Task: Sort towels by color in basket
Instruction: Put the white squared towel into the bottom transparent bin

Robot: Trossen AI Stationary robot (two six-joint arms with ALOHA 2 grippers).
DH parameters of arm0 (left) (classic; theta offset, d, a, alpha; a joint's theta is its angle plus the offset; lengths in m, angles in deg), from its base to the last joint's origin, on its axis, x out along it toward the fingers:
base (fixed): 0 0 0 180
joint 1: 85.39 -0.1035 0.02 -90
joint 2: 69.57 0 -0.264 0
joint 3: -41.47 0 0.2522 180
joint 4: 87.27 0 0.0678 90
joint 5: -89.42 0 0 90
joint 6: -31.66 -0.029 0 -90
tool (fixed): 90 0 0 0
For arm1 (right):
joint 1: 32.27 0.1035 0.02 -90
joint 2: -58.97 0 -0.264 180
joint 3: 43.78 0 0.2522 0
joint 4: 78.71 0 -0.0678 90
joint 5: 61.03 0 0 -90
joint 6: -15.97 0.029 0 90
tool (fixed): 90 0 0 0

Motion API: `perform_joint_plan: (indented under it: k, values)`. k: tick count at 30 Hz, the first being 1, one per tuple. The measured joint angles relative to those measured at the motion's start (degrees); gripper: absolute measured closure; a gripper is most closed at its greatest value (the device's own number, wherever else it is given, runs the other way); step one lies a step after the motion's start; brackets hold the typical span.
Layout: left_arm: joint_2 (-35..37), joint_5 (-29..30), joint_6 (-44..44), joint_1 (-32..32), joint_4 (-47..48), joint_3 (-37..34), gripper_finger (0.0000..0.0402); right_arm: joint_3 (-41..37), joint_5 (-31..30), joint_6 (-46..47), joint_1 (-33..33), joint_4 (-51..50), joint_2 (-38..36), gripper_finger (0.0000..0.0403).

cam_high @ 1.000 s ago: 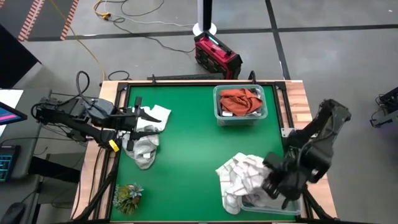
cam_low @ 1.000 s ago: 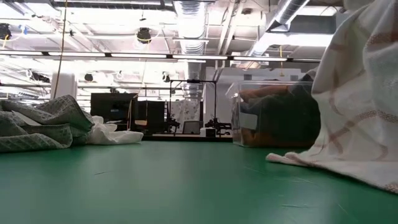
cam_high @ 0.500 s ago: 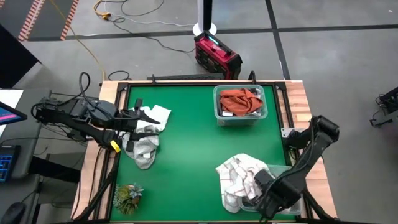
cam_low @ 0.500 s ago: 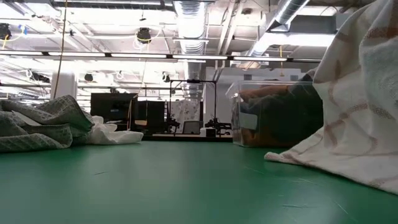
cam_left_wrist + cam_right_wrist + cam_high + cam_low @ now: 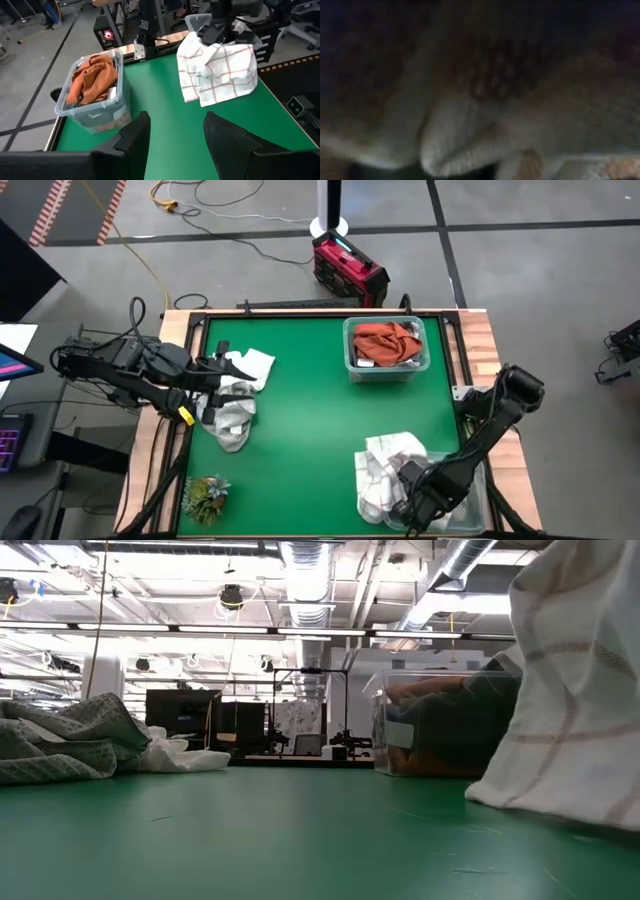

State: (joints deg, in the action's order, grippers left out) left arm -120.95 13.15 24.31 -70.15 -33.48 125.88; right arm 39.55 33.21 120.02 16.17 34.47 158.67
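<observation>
The green desk [image 5: 300, 420] was seen from above with two clear bins on it. In the bin [image 5: 387, 352] at the upper right of the high view, a rust-orange towel [image 5: 388, 340] was piled. At the lower right, a white towel with red checks [image 5: 385, 470] was draped over the rim of a second bin [image 5: 470, 505], part of it spread on the desk. The right pincer [image 5: 415, 498] was pressed down against this checked towel; whether its fingers were closed on the cloth could not be told, since only blurred fabric filled the right wrist view. At the left edge of the high view, the left pincer [image 5: 172, 135] was held with its fingers apart and empty, high above a heap of white and grey towels [image 5: 232, 395]. The same heap was seen at the far left of the low view. A small green leafy tuft [image 5: 205, 496] was placed at the lower left corner of the desk.
</observation>
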Motion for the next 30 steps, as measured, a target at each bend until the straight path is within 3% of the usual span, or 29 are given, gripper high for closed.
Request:
perform_joint_plan:
  k: [7, 13, 18, 21, 26, 30]
  values:
    - [0.00, -0.05, 0.77, 0.00, 1.74, -0.02, 0.0228, -0.43, -1.81, -2.10, -1.77, -3.57, -3.25, 0.0207]
    - [0.00, -0.06, 0.97, 0.00, 2.28, -0.02, 0.0228, -0.41, 2.72, -0.59, -2.89, -6.94, -10.86, 0.0135]
    - [0.00, -0.06, 1.19, 0.00, 2.45, -0.02, 0.0228, -0.29, 2.37, 4.29, -3.34, -6.70, -18.61, 0.0128]
    - [0.00, -0.06, 1.85, 0.00, 3.14, -0.04, 0.0228, 1.45, 0.65, 1.93, -4.30, -7.25, -19.45, 0.0128]
    - [0.00, -0.06, 2.54, 0.00, 3.18, -0.04, 0.0228, 10.43, -3.59, -13.53, -8.58, -11.97, -13.21, 0.0128]
    - [0.00, -0.06, 3.78, 0.00, 3.18, -0.04, 0.0228, 23.12, -12.10, -28.62, -12.36, -20.04, -5.29, 0.0128]
